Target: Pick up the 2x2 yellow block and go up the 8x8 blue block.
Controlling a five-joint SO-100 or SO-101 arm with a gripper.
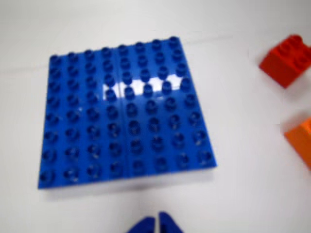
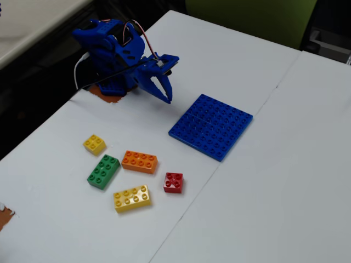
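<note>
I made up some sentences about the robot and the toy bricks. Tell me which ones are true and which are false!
1. The gripper is holding the small yellow brick. False: it holds nothing, and that brick lies on the table.
2. The big blue plate has no bricks on it. True.
3. The red brick sits on the blue plate. False: it sits on the table, apart from the plate.
4. There are two yellow bricks, the small one and a long yellow brick. True.
5. The green brick lies next to the orange brick. True.
</note>
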